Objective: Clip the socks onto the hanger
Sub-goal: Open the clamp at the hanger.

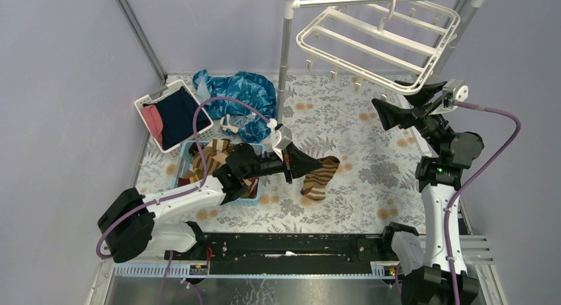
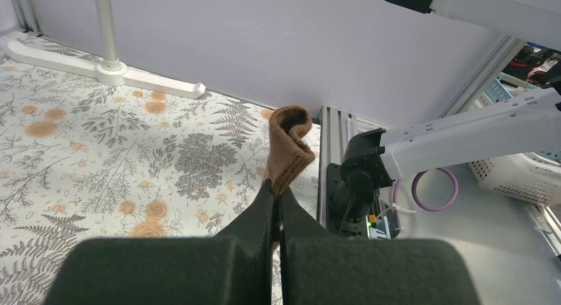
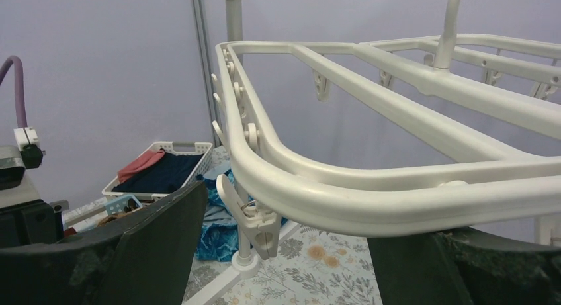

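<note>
My left gripper (image 1: 309,165) is shut on a brown striped sock (image 1: 322,177), which hangs from it over the flowered table. In the left wrist view the sock's tan cuff (image 2: 290,145) sticks up, folded, from between the closed fingertips of the left gripper (image 2: 278,189). More socks (image 1: 210,157) lie in a blue basket. The white hanger (image 1: 377,37) hangs from the rack's top bar. My right gripper (image 1: 407,101) stands open just under the hanger's near corner. In the right wrist view a white clip (image 3: 257,220) dangles from the hanger frame (image 3: 370,186) between the spread fingers, touching neither.
The rack's upright pole (image 1: 284,60) stands mid-table, its foot (image 2: 109,72) on the cloth. A white basket (image 1: 142,106) of navy and pink clothes sits at the back left, with a blue patterned cloth (image 1: 241,93) beside it. The right arm's base (image 2: 360,176) is well away from the left gripper.
</note>
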Motion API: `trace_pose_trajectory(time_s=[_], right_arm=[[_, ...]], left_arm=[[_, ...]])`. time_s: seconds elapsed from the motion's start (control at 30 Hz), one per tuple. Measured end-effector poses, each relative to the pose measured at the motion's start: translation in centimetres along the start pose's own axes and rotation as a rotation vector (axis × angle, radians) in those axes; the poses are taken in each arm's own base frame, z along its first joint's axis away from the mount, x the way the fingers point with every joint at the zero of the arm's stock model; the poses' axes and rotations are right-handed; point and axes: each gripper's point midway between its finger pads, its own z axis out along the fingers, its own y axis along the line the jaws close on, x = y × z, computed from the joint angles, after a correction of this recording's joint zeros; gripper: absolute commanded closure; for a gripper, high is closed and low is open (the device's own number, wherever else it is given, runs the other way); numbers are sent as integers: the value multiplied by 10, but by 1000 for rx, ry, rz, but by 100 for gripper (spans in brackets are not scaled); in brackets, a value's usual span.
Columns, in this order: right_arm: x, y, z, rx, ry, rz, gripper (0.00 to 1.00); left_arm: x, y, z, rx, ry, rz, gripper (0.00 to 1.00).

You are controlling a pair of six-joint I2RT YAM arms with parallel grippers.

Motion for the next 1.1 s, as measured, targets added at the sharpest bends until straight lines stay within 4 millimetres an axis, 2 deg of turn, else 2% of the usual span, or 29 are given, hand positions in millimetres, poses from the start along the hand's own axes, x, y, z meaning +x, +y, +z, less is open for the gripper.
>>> trace_pose_trajectory(time_s=[0.3,0.63,1.0,1.1], right_arm=[[-5,-2,0,29,-30,33,19],[0,-1,-1,26,-31,48,41],[-3,1,-1,17,-43,39,59],[-3,2,-1,15,-45,39,58]], left_arm=[[-2,-2,0,2,-7,-23,100],[-1,-1,1,0,-11,-48,100],[0,-1,2,1,-11,-51,100],[1,0,3,0,-9,-53,100]])
